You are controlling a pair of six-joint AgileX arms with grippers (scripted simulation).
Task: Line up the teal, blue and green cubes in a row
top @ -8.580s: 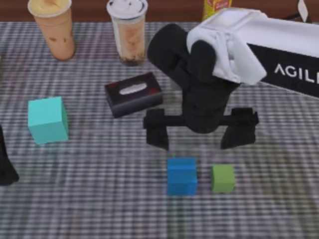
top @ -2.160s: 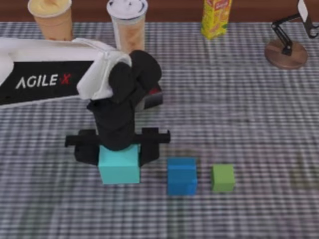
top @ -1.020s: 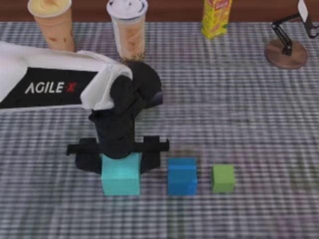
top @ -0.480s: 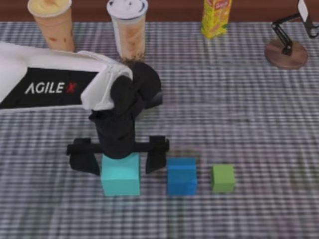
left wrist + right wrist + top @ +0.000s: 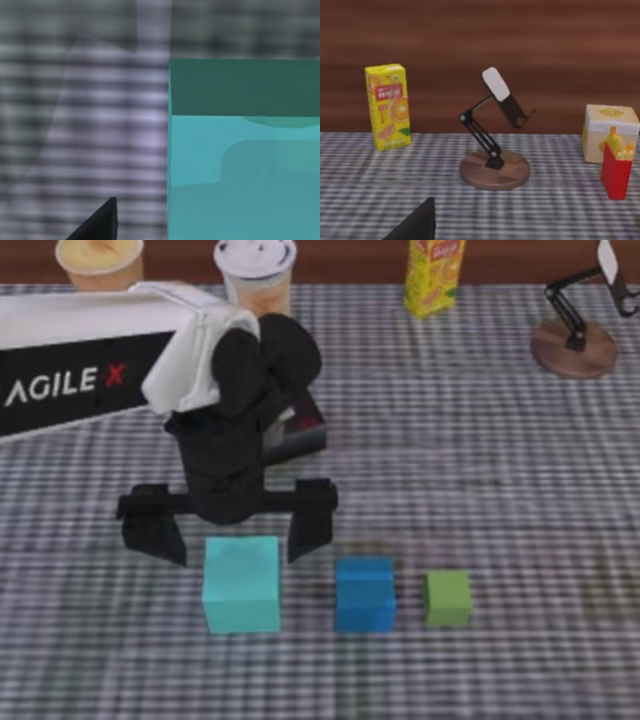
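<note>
Three cubes sit in a row near the table's front: the large teal cube (image 5: 241, 585) at the left, the blue cube (image 5: 365, 593) in the middle, the small green cube (image 5: 447, 598) at the right. My left gripper (image 5: 230, 530) hovers just behind the teal cube, open, its fingers (image 5: 152, 532) spread wider than the cube and touching nothing. The left wrist view shows the teal cube (image 5: 245, 170) at the right, with one fingertip (image 5: 102, 222) apart from it. My right arm is out of the top view; its wrist view shows one fingertip (image 5: 420, 222) off to the side, nothing held.
A black tissue box (image 5: 303, 430) lies partly under the left arm. Two drink cups (image 5: 255, 265) and a juice carton (image 5: 433, 275) stand along the back edge. A phone stand (image 5: 572, 340) is at the back right, next to a fries box (image 5: 616, 172).
The left gripper brought the teal cube beside the blue one, opened, let it go, and has now lifted back away from it. The cube stays in place.
</note>
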